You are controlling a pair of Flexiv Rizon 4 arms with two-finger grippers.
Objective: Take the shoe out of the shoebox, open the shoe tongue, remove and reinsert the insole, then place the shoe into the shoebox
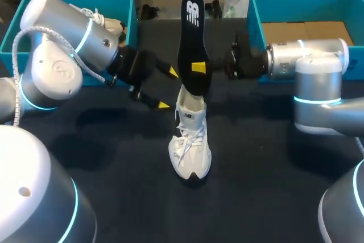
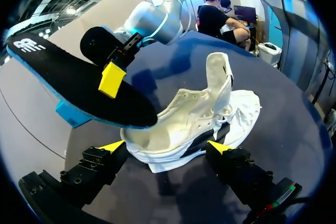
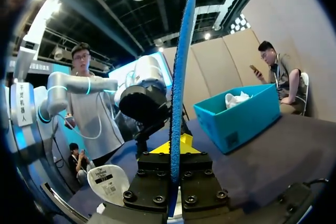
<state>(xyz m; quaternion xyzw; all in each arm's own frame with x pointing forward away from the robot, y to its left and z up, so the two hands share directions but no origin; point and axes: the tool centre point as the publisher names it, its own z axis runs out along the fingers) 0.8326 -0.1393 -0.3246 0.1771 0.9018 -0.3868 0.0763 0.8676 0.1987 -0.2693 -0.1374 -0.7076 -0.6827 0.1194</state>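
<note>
Two tools: right tool (image 1: pixel 197 68) pinches the insole (image 1: pixel 192 32) above the shoe (image 1: pixel 190 146); left tool (image 1: pixel 168 89) gapes beside it.

Table (image 1: pixel 256 186): dark cloth surface, spread across the whole head view
Left box (image 1: pixel 129 15): teal, open-topped, at the table's far left corner
Spare shoe (image 1: pixel 108 25): white, laced, lying inside the left box, partly hidden

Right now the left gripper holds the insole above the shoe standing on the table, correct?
No. It is the right gripper that holds the insole above the shoe standing on the table. The left gripper is open. The head view shows this.
</note>
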